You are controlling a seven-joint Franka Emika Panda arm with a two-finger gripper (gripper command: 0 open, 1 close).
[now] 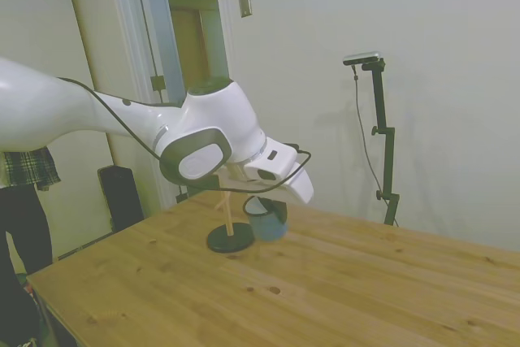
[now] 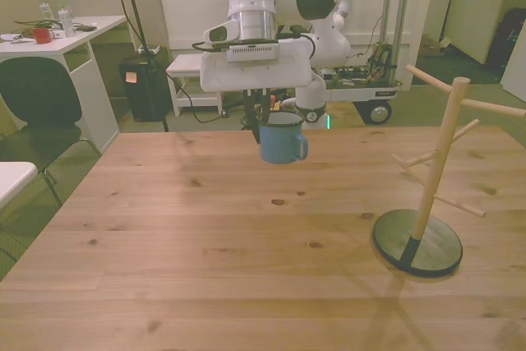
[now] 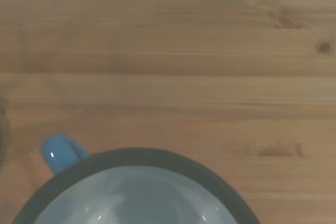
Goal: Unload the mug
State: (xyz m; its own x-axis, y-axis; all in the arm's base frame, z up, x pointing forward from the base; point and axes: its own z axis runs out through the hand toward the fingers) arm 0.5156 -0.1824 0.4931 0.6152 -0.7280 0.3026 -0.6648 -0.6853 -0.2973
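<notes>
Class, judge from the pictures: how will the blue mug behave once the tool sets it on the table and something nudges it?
The mug looks rigid and probably light, since the tool carries it by the rim. Its squat shape should resist tipping. Its glossy surface may slide on the wooden table.

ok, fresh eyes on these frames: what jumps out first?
The blue mug hanging upright from the white arm's gripper, above the wooden table near its far edge. Next, the wooden branched stand on its black round base at the front view's right, all pegs bare, well apart from the mug. In the wrist view the mug's dark rim and pale inside show at the bottom of the frame, with nothing visible inside.
</notes>
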